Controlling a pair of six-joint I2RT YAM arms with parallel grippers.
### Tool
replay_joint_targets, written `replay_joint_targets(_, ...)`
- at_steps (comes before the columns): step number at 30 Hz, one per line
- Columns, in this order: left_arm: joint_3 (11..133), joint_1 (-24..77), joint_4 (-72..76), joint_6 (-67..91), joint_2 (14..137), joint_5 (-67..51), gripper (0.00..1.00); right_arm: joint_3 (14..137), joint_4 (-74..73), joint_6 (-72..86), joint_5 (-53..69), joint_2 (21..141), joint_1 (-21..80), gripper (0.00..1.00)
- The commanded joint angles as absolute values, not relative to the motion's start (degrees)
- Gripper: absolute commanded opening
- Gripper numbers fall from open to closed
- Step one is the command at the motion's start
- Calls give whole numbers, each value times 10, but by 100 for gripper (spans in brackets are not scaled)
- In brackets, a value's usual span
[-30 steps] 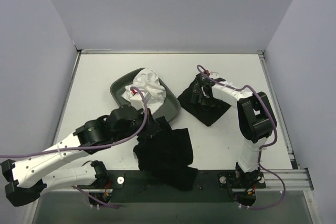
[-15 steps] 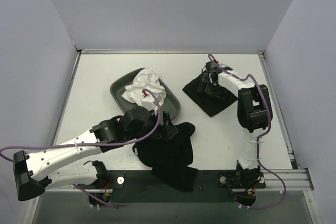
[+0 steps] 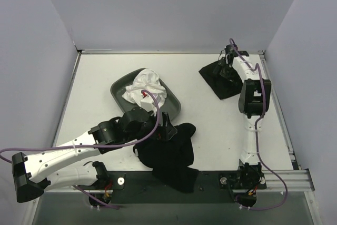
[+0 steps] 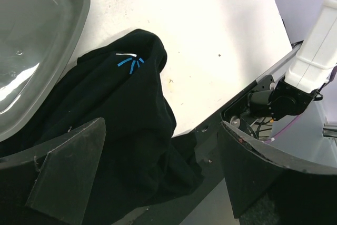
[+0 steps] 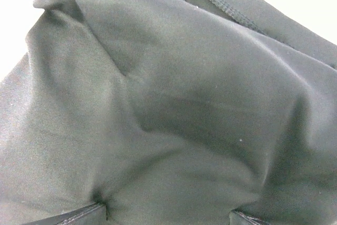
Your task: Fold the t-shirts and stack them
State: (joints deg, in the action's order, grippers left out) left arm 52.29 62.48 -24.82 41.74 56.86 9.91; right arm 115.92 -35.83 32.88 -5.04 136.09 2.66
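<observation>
Bare table [image 3: 210, 125] right of the tray [image 3: 117, 97], out to the side rail. Against the tray's front-right rim: crumpled shirt [image 3: 168, 154], spilling over the table's near edge. Over it, left gripper [image 4: 160, 125], spread, holding nothing; blue mark [image 4: 129, 61] just beyond the fingertips. Far right of the tray, near the back corner: folded shirt [image 3: 217, 80] under the right gripper [image 3: 227, 68], spread wide, fingers [image 5: 79, 215] down on cloth.

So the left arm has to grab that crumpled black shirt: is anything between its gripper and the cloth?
Nothing visible. The open left gripper hangs right over the crumpled t-shirt, only its cloth showing between the jaws; the tray lies beside it.
</observation>
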Motion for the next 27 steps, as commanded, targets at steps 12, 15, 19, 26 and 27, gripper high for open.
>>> replay_joint_targets(12, 527, 624, -243, 390, 570, 96, 97, 1320, -377, 314, -18, 1406, -86, 100)
replay_joint_targets(15, 531, 625, -242, 388, 576, 94, 97, 1270, -332, 307, -5, 1370, -89, 100)
replay_joint_targets(19, 531, 625, -238, 385, 579, 90, 97, 1193, -295, 281, -27, 1323, -68, 100)
replay_joint_targets(26, 519, 625, -222, 391, 566, 86, 97, 870, -70, 269, -22, 1104, -9, 100)
replay_joint_targets(27, 517, 625, -219, 393, 564, 85, 97, 854, -45, 266, -18, 1093, -4, 100)
